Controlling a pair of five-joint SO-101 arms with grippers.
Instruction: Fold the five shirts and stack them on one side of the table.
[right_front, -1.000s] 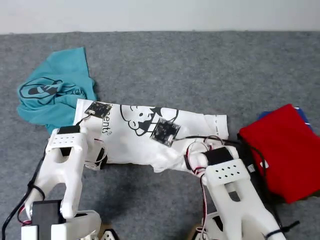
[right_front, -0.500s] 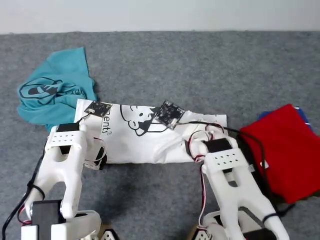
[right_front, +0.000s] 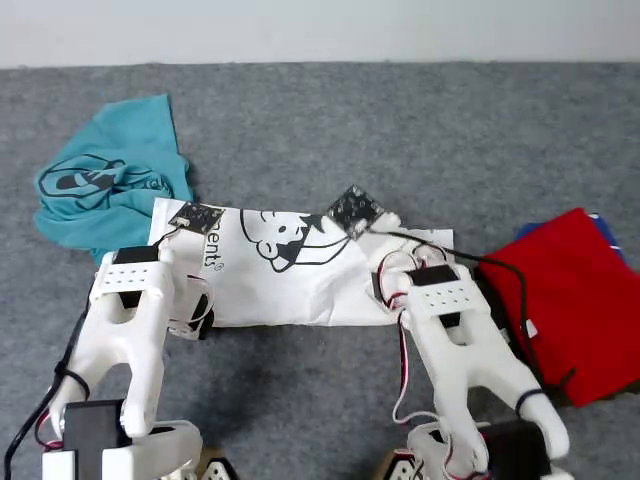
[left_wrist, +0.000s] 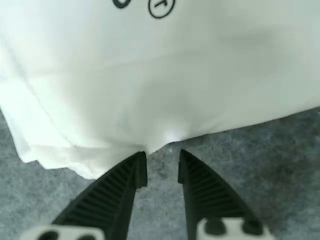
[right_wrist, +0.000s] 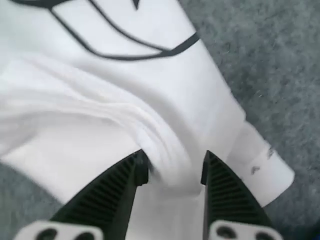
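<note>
White shirt (right_front: 270, 270) w/ black cartoon print is being kept spread flat at mid-table (right_front: 400, 130), long side running left-right, laid out as a wide strip. L gripper (left_wrist: 162, 157) is being held low at the shirt's near hem, towards its left end. Its ribbed black fingers (left_wrist: 125, 185) are being kept a little apart, w/ grey table showing in the gap, tips right at the hem & no cloth btwn them. R gripper (right_wrist: 174, 167) is being held over the shirt's right end, near the sleeve cuff. A raised ridge of white cloth is sitting loose btwn its open fingers (right_wrist: 120, 192), w/ a curved black line of the print just beyond. Teal shirt (right_front: 110, 180) is being left crumpled at far left, its edge touching the white shirt's left end. Red shirt (right_front: 570, 300) is being kept folded at the right edge, just beside the R arm (right_front: 460, 340), lying on a blue item (right_front: 603, 228) w/ a corner peeking out; whether that one is a shirt can't be told
</note>
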